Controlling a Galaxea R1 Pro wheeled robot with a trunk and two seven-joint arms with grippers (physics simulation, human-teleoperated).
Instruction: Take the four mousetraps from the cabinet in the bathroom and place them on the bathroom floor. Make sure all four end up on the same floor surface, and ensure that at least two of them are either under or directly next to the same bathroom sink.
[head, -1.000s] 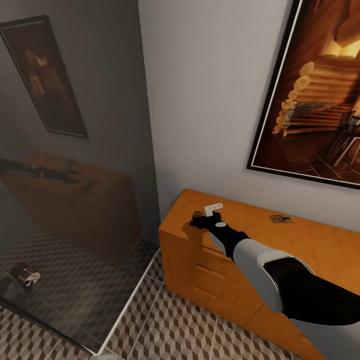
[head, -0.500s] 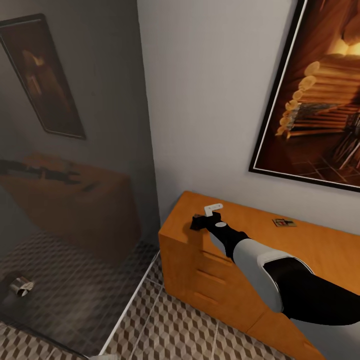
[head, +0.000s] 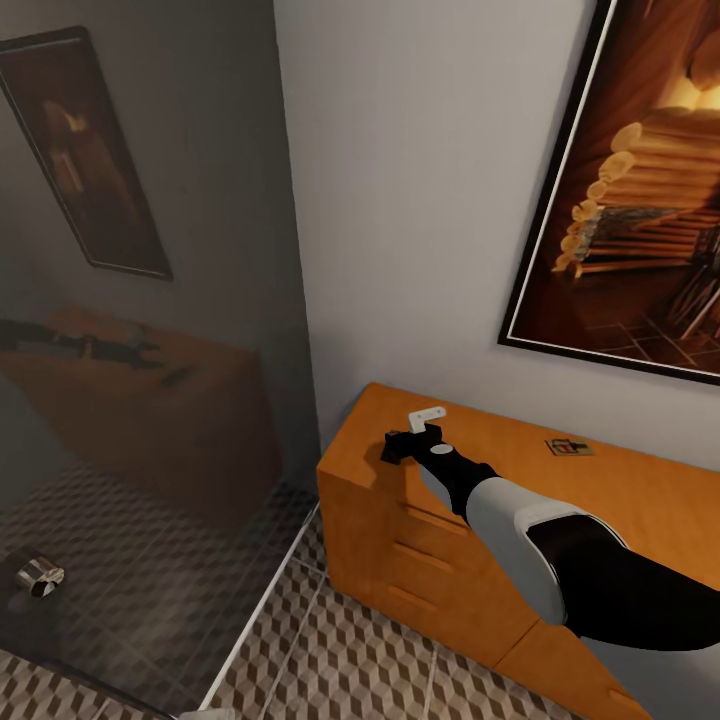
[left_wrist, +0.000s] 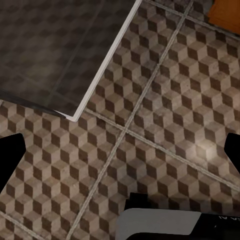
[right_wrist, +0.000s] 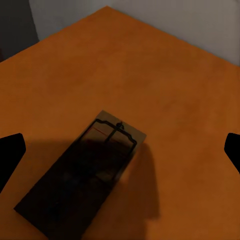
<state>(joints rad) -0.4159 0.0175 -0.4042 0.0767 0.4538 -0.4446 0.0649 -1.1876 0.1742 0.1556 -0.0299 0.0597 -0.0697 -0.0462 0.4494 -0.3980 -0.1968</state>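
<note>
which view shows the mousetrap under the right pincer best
The right wrist view: the mousetrap lies large on the cabinet top, its spring bar visible, partly shadowed. In the head view the right pincer covers that spot; a second mousetrap shows there, small.

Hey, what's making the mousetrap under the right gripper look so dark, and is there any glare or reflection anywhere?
Right wrist view: a shadow covers most of the mousetrap on the cabinet. Head view: the glass panel dimly mirrors cabinet and painting. Left wrist view: a soft bright spot on the bathroom floor.
</note>
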